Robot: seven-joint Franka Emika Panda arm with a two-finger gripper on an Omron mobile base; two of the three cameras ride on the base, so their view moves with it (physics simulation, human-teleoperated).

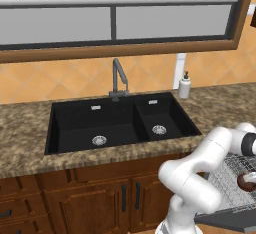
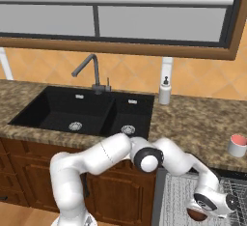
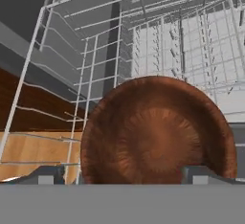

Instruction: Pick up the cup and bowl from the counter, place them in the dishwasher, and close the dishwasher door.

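1. The gripper (image 3: pixel 122 177) is down in the dishwasher rack (image 3: pixel 158 36); its jaws stand spread wide, one dark tip outside the bowl's rim, the other over its inside.
2. The bowl looks freed, lying in the rack and not clamped. From the right base view it sits just under the wrist (image 2: pixel 212 203).
3. To finish this step well, I'd lift straight back along the jaws' line, so neither tip drags the bowl or snags a wire.
4. Watch for the bowl rolling; it is round and glossy.
5. Farther off, the cup (image 2: pixel 237 145) stands on the worktop (image 2: pixel 193 119), right of the sink (image 2: pixel 82 109), well apart from the soap bottle (image 2: pixel 165 92). It comes next, I judge.
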